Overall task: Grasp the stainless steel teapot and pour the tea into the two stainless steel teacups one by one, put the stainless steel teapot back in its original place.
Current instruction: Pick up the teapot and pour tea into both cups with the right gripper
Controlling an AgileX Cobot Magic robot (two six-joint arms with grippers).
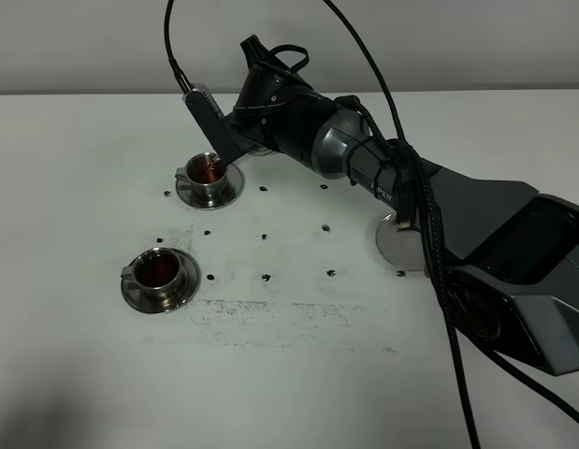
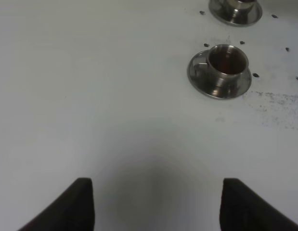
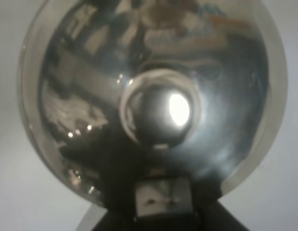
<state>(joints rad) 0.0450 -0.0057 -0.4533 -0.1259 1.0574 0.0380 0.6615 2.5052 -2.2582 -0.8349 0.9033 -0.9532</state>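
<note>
Overhead, we see the right arm [image 1: 476,215] stretched across the white table [image 1: 74,374] toward 10 o'clock, its wrist hanging just above the far teacup [image 1: 209,176]. The near teacup [image 1: 158,278] stands apart from it at 8 o'clock, and both hold dark tea [image 1: 160,269]. From the right wrist camera we look straight down on the stainless steel teapot [image 3: 91,96], whose domed lid and shiny knob fill the view. The right gripper [image 3: 163,204] is clamped on a steel piece at the lid's edge, which we take for the handle. In the high view the arm hides nearly all of the pot. The round steel disc [image 1: 394,245] lies bare at 3 o'clock, partly behind the arm's cable and well apart from the cups. The left gripper [image 2: 158,192] hangs over bare table with its jaws about half open and nothing between them, the near teacup ahead of it. Small dark specks [image 1: 266,236] dot the table between cups and disc.
</note>
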